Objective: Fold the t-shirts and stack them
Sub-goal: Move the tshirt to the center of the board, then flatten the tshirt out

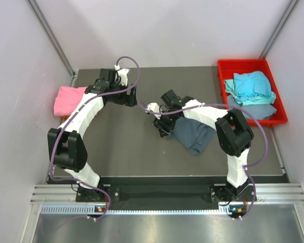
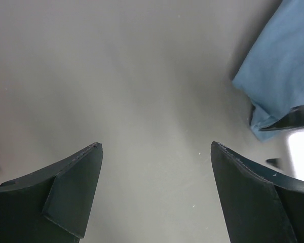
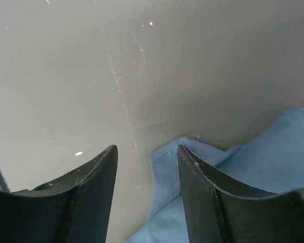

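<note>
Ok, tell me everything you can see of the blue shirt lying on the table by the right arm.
The blue shirt is slate-blue, a soft-looking knit, bunched in a loose rumpled heap rather than folded flat. It lies on the dark grey table, right of centre, with the right arm passing over its upper side. In the right wrist view a stitched hem edge reaches between the parted fingers of the right gripper; whether they touch it is unclear.
</note>
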